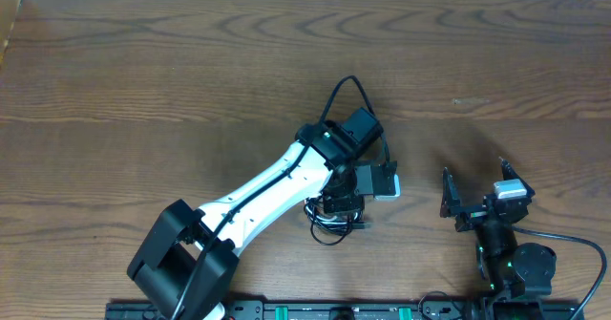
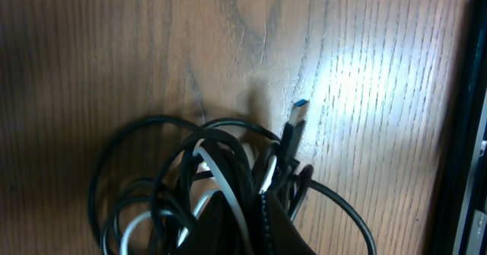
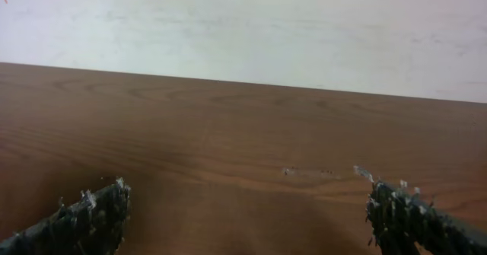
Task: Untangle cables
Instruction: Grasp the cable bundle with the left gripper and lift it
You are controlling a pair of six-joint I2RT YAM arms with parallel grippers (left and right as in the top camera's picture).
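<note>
The cables (image 2: 183, 179) lie in a tangled bundle of several black cords and one white/grey cord on the wooden table. A black USB plug with a blue tip (image 2: 299, 112) sticks up out of the bundle. In the overhead view the cables (image 1: 325, 228) show as small loops under the left arm's wrist. My left gripper (image 2: 262, 205) is down in the bundle with its fingers pressed together among the cords, and the white cord crosses one finger. My right gripper (image 1: 475, 186) is wide open and empty to the right of the bundle, and its view (image 3: 245, 198) shows bare wood and the white wall beyond the table.
The left arm (image 1: 267, 191) reaches diagonally across the table's near middle. A black rail (image 1: 315, 310) runs along the front edge. A white wall (image 3: 243, 27) rises beyond the far edge of the table.
</note>
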